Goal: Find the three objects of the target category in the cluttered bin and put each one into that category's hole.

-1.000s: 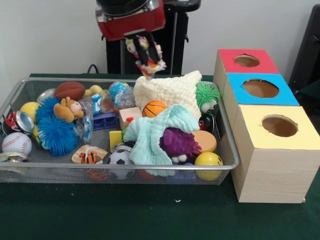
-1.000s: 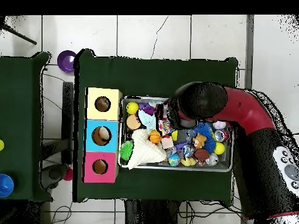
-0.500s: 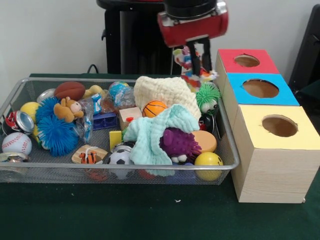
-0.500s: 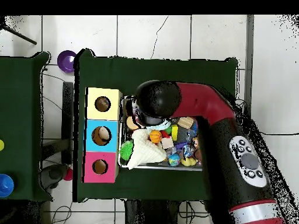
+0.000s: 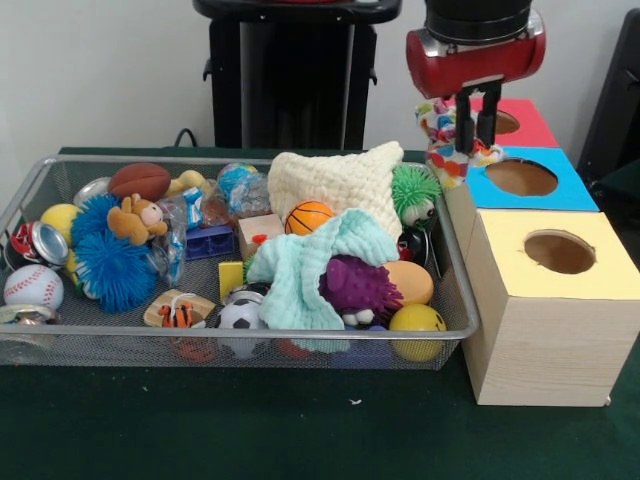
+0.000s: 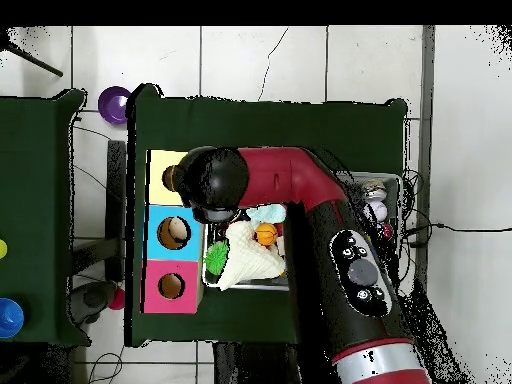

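wire bin (image 5: 455, 300) at left stays full of toys. the gripper (image 5: 468, 138) is clamped on a multicoloured soft toy (image 5: 440, 125), hanging beside the blue-topped box (image 5: 560, 190); it looks light and floppy, best pinched mid-body.

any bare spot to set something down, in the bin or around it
The bin is packed edge to edge, with cloths heaped in the middle. Free room is the green table in front of the bin and the boxes.
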Available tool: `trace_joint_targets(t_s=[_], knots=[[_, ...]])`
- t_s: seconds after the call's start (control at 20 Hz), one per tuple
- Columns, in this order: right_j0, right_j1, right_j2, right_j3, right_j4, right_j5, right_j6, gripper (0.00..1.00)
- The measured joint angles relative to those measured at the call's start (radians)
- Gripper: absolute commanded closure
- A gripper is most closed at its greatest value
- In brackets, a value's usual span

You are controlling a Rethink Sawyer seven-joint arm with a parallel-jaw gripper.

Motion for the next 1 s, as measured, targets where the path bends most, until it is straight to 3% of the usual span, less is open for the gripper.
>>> trace_joint_targets(t_s=[0.6,1.0], knots=[[0.056,-0.027,-0.081,0.005,0.037,-0.005,0.002,1.00],[0.131,-0.027,-0.145,-0.013,0.059,-0.005,0.005,1.00]])
